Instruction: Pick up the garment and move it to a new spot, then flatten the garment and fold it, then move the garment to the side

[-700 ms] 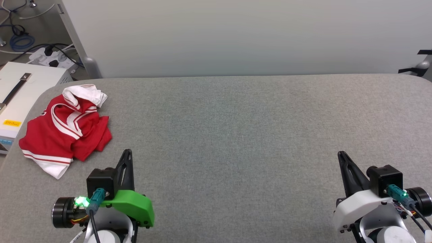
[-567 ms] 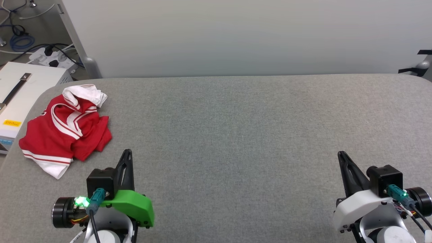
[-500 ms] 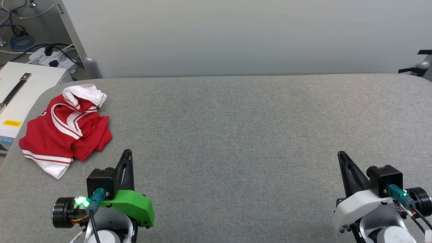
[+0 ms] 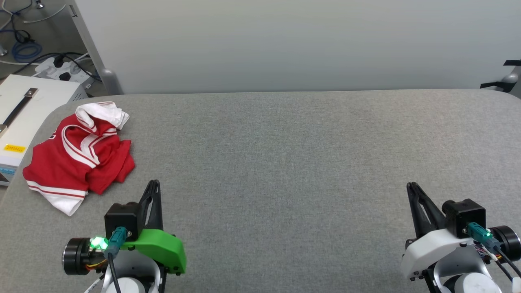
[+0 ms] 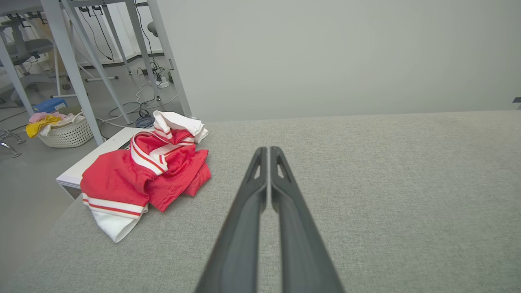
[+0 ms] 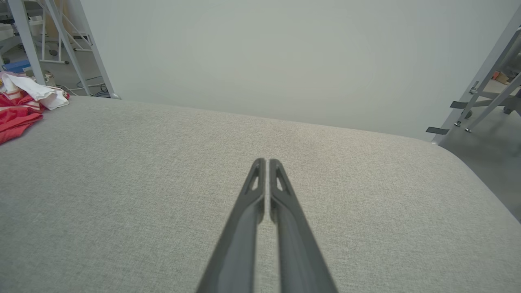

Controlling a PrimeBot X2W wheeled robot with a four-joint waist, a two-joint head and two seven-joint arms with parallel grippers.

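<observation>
**Task not started: garment untouched at table's far left**

Nothing of the task is done yet, judging by the layout. The garment (image 4: 77,156) is seen crumpled in a heap on the grey table (image 4: 285,162), close to its left edge & toward the far-left corner. A white sleeve is bunched at the far end, the striped hem at the near end. No print can be made out. It is not held, flattened or folded.

The L gripper (image 4: 154,184) is held near the heap, on its near-right side, not touching. Its fingers are pressed together w/ nothing between them, as the L wrist view confirms. The R gripper (image 4: 409,185) is well apart, over bare table at the right, fingers likewise pressed together & empty.

Left to do: pick-up, move to new spot, flatten, fold, move aside, i.e. everything. The L arm is judged likelier for the first reach, being nearer.

Vs the earlier frames, practically no change is found. The garment lies the same & the camera is not shifted. At most a v. slight nudge of both finger tips is detectable.
</observation>
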